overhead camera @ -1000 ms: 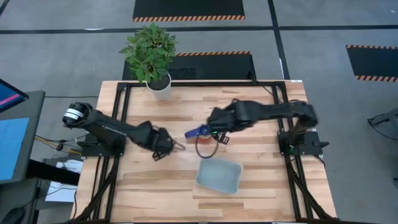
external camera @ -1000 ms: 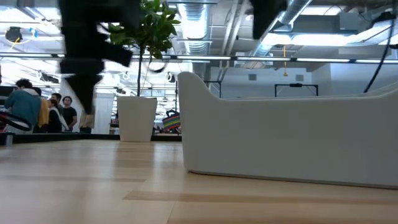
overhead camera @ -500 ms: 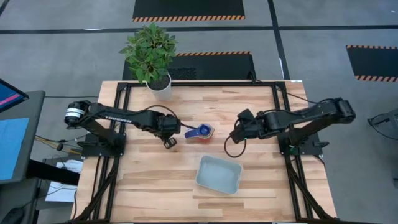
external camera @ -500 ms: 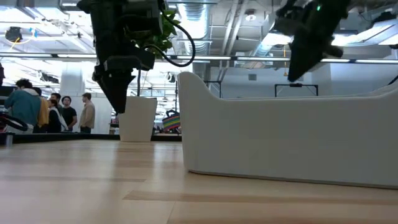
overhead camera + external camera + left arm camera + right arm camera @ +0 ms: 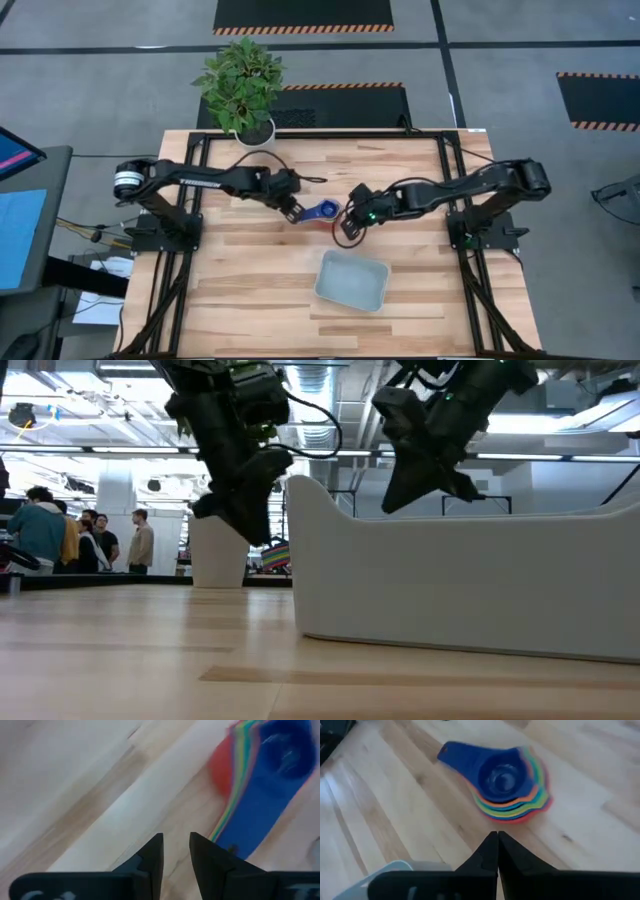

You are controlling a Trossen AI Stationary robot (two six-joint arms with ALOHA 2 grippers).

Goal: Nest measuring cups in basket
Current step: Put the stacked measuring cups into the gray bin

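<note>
- The right gripper (image 5: 354, 213) has its two fingers (image 5: 496, 851) pressed together with nothing between them; it hovers over the middle of the table, just beside the stack of measuring cups (image 5: 322, 211) on the side toward the right edge.
- The left gripper (image 5: 295, 212) has its fingers (image 5: 152, 856) a narrow gap apart, holding nothing; it sits just beside the flat handles of the cups, on the side toward the left edge.
- The cups lie nested in one another on the bare wood between the two grippers, near the table's centre, with the dark blue one on top (rims of orange, green, light blue, yellow and red fan out below it in the right wrist view).
- The basket (image 5: 351, 281) stands apart from the cups, closer to the table's front edge and slightly toward the right edge; what shows of its inside holds nothing.
- The table (image 5: 240, 290) is pale planked wood with a black frame along its sides.
- A white pot (image 5: 256, 143) with a leafy green plant stands at the back edge, toward the left corner.
- Beyond the table the low view shows a large hall with ceiling lights and pipes, and several people (image 5: 95, 540) standing far off.
- Around the table the floor is grey, with black mats edged in orange stripes (image 5: 303, 14).
</note>
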